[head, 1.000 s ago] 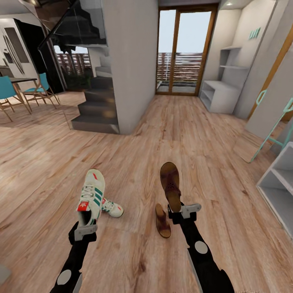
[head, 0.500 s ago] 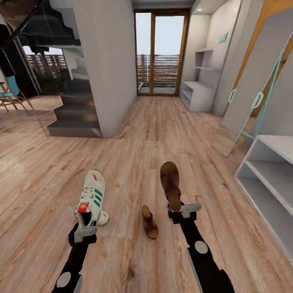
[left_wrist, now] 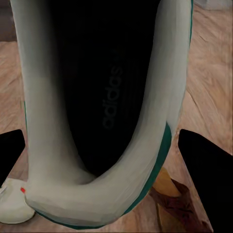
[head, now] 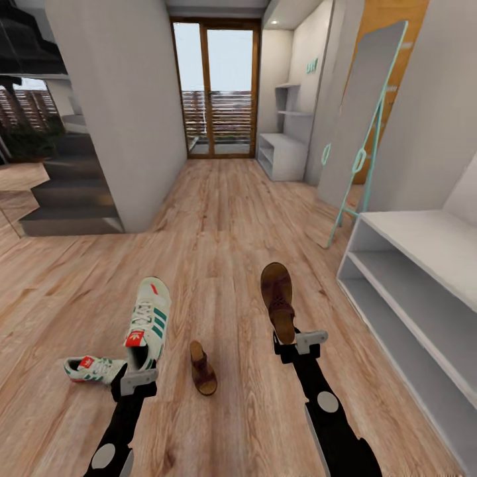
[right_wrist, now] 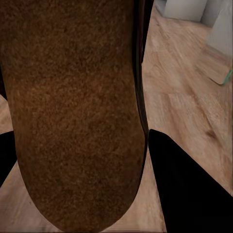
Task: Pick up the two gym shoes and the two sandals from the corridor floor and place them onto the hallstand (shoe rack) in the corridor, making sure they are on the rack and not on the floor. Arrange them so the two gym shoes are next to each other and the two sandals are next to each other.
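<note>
Two arms showing glossy black shells, slim and tapering toward wrists. Left arm (head: 116, 434) bearing grey round disc near forearm; right arm (head: 331, 424) bearing same pale disc plus light strip along inner edge. Grey metal bracket capping each wrist. Fingers (right_wrist: 187, 189) appearing as flat black, featureless slabs in wrist views.

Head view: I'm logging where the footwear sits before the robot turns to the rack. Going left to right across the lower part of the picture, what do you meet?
Gym shoe on the floor → gym shoe held in the left hand → sandal on the floor → sandal held in the right hand → hallstand.
</note>
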Tool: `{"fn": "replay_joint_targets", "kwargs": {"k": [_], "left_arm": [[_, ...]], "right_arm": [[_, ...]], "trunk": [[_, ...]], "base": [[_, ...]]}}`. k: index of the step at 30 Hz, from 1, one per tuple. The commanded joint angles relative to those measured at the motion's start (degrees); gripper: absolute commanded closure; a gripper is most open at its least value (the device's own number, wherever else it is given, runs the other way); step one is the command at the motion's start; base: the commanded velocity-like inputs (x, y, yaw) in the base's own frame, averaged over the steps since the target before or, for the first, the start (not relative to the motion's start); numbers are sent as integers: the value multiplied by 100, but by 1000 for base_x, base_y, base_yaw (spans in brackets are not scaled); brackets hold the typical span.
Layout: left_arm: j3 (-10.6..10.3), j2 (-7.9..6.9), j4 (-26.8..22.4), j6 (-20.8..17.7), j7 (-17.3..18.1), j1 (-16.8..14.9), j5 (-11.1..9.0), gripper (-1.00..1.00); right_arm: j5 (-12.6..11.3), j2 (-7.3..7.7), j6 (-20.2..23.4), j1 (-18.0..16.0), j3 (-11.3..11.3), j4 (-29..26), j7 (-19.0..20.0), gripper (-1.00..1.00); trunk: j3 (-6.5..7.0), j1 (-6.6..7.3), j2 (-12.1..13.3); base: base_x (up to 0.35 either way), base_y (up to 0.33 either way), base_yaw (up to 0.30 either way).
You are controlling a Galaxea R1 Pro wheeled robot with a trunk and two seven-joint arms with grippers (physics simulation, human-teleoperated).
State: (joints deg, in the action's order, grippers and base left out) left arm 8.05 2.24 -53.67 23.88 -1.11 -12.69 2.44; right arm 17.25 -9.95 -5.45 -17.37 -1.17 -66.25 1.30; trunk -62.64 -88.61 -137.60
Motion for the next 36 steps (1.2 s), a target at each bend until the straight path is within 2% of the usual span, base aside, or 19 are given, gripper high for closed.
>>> {"fn": "replay_joint_targets", "kwargs": {"k": [1, 11, 19, 36], "left_arm": [[14, 4, -3, 13, -12, -1, 28, 100], [20, 4, -3, 11, -12, 2, 28, 100], [17, 4, -3, 8, -12, 0, 37, 100], [20, 4, -3, 11, -12, 0, 28, 100]], "right_arm": [[33, -5, -18, -3, -10, 2, 11, 100], [33, -5, -18, -3, 2, -22, 20, 100], [33, -5, -18, -3, 2, -19, 20, 100], [33, -5, -18, -3, 2, -28, 20, 100]], "trunk": [[-3, 1, -2], [-1, 1, -2], [-1, 1, -2], [-1, 1, -2]], "base": [[0, -275, -138], [0, -270, -16], [13, -39, 0], [224, -163, 0]]}}
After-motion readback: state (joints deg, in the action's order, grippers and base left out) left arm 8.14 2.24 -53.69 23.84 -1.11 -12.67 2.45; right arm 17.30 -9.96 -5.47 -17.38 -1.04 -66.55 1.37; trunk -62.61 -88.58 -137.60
